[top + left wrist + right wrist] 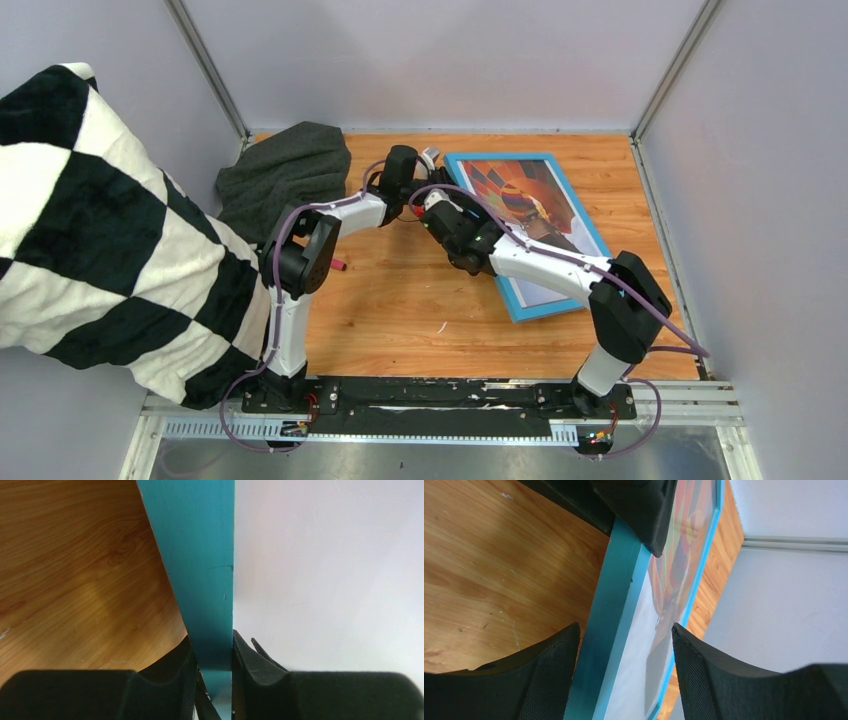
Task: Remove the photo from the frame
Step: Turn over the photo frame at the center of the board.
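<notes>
**Fig. 1. Frame clamped at its far-left end; photo not yet removed.** The frame [546,308] is held up over the wooden table [400,300], right of centre. Its long axis runs from far left to near right. The photo [528,200] sits inside it, balloon side up (the back of the frame is hidden in every view).

The left gripper [212,652] is pinched onto the blue rail at the frame's far-left end, one pad on each face. The wrist view shows wall rather than table beyond the rail, as that end is raised off the wood.

The right gripper [624,645] is spread wide. It straddles the left long rail just on the near side of the left gripper and grips nothing.

*Key relation.* The photo lies to the right of both grippers, across the rail. The right arm's fingers point along the frame's long axis and are the nearer of the two to the print's surface. The right gripper is about to close on the rail and take over the hold from the left. The freeing move would have to cross the rail's inner lip rightward, or reach the hidden back.
</notes>
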You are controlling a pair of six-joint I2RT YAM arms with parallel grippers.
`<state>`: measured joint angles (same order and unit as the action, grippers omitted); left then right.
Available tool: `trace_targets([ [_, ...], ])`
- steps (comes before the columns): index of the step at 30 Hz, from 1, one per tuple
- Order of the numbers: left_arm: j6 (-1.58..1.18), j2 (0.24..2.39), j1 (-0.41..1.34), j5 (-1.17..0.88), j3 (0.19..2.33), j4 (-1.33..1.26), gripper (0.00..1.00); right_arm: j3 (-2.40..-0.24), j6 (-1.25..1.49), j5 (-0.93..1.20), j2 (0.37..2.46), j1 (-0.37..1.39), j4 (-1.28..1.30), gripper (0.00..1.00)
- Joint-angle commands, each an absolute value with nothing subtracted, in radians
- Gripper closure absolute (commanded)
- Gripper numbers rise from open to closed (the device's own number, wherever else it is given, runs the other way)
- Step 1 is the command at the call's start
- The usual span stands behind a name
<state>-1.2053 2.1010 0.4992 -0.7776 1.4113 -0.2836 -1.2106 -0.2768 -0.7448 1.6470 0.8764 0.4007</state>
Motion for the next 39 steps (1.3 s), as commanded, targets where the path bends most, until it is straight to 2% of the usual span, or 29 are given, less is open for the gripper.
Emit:
trace_targets([
  [1,-1.174,2.028,0.49,-0.813,1.415,-0.362,0.8,-1.17,-0.34,-0.851,1.683,0.899,0.348,0.32],
  [4,-1.174,2.027,0.487,-0.814,1.413,-0.362,0.8,-1.152,-0.358,-0.877,1.7,0.903,0.322,0.38],
  [8,-1.175,2.031,0.482,-0.812,1.412,-0.362,0.79,-1.144,-0.385,-0.914,1.7,0.918,0.293,0.55],
  [12,-1.175,2.031,0.473,-0.812,1.41,-0.362,0.77,-1.144,-0.4,-0.939,1.706,0.924,0.274,0.61],
  [15,-1.176,2.027,0.467,-0.811,1.409,-0.362,0.75,-1.145,-0.41,-0.963,1.712,0.929,0.261,0.75],
  [17,-1.174,2.025,0.459,-0.812,1.408,-0.362,0.71,-1.151,-0.419,-0.977,1.71,0.933,0.253,0.84],
  [20,-1.169,2.021,0.441,-0.814,1.411,-0.362,0.57,-1.166,-0.446,-0.987,1.693,0.933,0.246,0.96],
  [23,-1.151,2.02,0.407,-0.818,1.423,-0.362,0.45,-1.185,-0.468,-0.993,1.668,0.933,0.245,1.0],
  [28,-1.1,2.003,0.307,-0.818,1.441,-0.362,0.19,-1.246,-0.502,-0.981,1.601,0.931,0.255,1.0],
  [29,-1.083,1.998,0.284,-0.82,1.444,-0.362,0.07,-1.267,-0.501,-0.973,1.586,0.93,0.267,1.0],
  [30,-1.056,1.993,0.263,-0.824,1.449,-0.362,0.01,-1.293,-0.495,-0.959,1.566,0.927,0.284,1.0],
  [36,-0.935,1.942,0.133,-0.84,1.385,-0.356,0.0,-1.471,-0.374,-0.797,1.489,0.886,0.445,1.0],
  [39,-0.775,1.91,0.125,-0.829,1.357,-0.219,0.0,-1.574,-0.303,-0.693,1.463,0.839,0.525,1.0],
])
